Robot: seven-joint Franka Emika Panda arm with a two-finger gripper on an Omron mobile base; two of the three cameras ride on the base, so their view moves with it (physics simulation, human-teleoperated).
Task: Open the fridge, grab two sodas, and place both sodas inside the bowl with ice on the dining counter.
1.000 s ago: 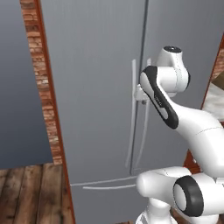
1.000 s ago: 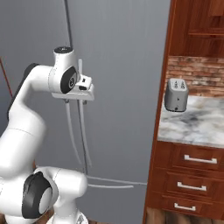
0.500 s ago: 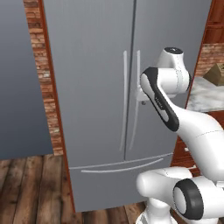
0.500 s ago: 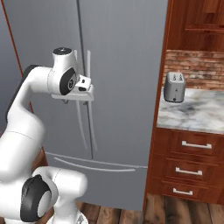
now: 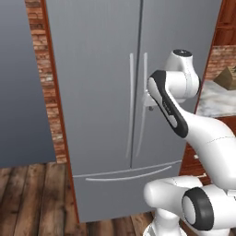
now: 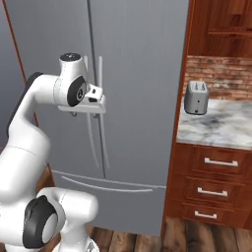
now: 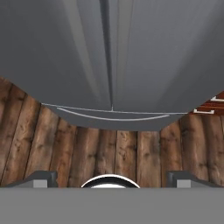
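The tall grey fridge (image 5: 106, 92) stands straight ahead with both doors shut and its two long silver handles (image 5: 137, 103) side by side at the middle seam. Its bottom drawer (image 7: 111, 114) shows below the doors in the hand view. My gripper (image 6: 84, 113) hangs in front of the handles at mid-door height, pointing down, apart from them. In the hand view its fingertips (image 7: 41, 177) stand wide apart with nothing between them, so my gripper (image 7: 111, 178) is open. The sodas, the bowl and the dining counter are out of view.
Right of the fridge a marble counter (image 6: 221, 129) on reddish wood drawers (image 6: 216, 177) carries a grey toaster (image 6: 196, 97) before a brick wall. A brick strip (image 5: 50, 92) and a grey panel (image 5: 20, 83) flank the fridge's left. The floor (image 7: 109, 153) is wood planks.
The whole picture has shifted: the camera has backed off and swung, so the fridge looks smaller and more of the floor and the side counter shows. The arm keeps its pose.
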